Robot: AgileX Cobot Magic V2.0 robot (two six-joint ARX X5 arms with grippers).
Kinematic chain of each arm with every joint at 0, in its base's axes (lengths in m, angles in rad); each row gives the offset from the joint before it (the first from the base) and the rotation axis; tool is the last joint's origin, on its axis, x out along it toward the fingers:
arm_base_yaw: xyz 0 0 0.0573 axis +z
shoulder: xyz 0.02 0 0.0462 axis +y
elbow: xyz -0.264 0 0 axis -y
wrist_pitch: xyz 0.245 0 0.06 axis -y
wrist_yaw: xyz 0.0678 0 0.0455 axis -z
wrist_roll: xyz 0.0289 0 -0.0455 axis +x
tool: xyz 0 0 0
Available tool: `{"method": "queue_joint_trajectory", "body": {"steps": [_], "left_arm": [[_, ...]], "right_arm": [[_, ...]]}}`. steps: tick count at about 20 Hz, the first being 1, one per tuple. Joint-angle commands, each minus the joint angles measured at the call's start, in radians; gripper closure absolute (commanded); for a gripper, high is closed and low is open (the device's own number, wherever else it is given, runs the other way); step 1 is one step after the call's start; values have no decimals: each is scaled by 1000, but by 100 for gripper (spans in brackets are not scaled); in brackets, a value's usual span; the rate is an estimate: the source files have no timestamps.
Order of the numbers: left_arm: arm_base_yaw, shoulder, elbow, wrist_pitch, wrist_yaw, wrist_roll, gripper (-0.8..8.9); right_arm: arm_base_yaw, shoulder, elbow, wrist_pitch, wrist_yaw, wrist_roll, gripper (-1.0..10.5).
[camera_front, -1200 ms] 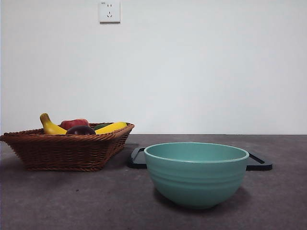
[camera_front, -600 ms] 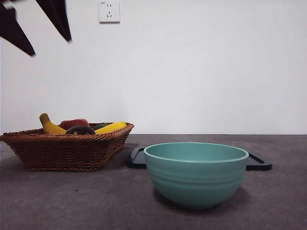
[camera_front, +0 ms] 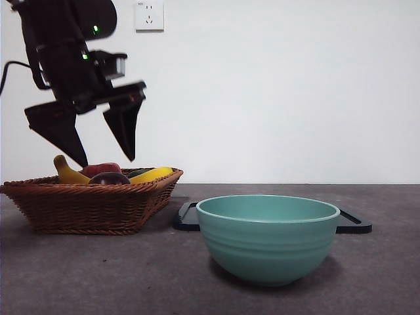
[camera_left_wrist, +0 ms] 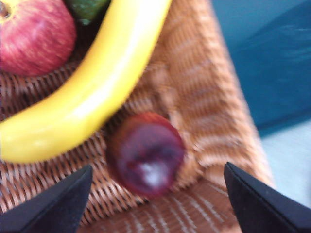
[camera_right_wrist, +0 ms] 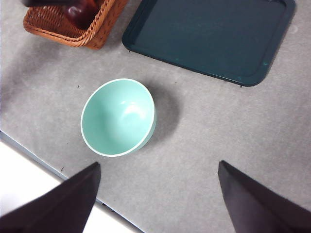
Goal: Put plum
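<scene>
The plum [camera_left_wrist: 146, 154], dark maroon and glossy, lies in the wicker basket [camera_front: 92, 207] near its front rim, beside a yellow banana [camera_left_wrist: 82, 102]. In the front view the plum [camera_front: 110, 178] just shows above the rim. My left gripper [camera_front: 105, 159] hangs open right over it, one jaw to either side, a short way above and not touching. In the left wrist view the left gripper [camera_left_wrist: 158, 166] frames the plum between its jaws. My right gripper [camera_right_wrist: 159, 164] is open, high over the table, holding nothing.
A red apple [camera_left_wrist: 34, 36] and a green item [camera_left_wrist: 87, 7] share the basket. A teal bowl [camera_front: 268, 239] stands in front at the centre, with a dark tray [camera_front: 354, 223] behind it. The table's edge [camera_right_wrist: 43, 162] runs close to the bowl [camera_right_wrist: 119, 116].
My left arm has come down from the top left corner to just above the basket, jaws open. The fruit, bowl and tray have not moved.
</scene>
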Motion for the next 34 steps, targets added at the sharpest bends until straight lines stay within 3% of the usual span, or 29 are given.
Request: {"method": "queue_joint_trajectory", "body": {"steps": [1,9,11,14,20,23,26,30,34], "left_arm": [[-6,56,21,18,-11,22,380],[-7,148,21,45,-13,27,393],[-8,149,21,45,-13,27,519],[-8,148,21,27,-13,27,538],[-35,-51,23,-8,-12,27,538],[-112,-222,23,-68,43,27,538],[-257,-314,23,-94,108,27,538],[-430,-256,23,-76,108,39,538],[-509,-151,23,-27,107,66,538]], "right_arm": [[2,5,20,10,-3,8,559],[2,5,20,10,-3,8,560],[2,5,20,10,-3,8,560],[2,5,20,10,-3,8,560],[2,5,20,10,-3,8,560],[2,5,20,10,-3,8,560],[2,5,20,10,-2,8,560],[2,3,20,10,0,8,560],[2,3,20,10,0,8,560]]}}
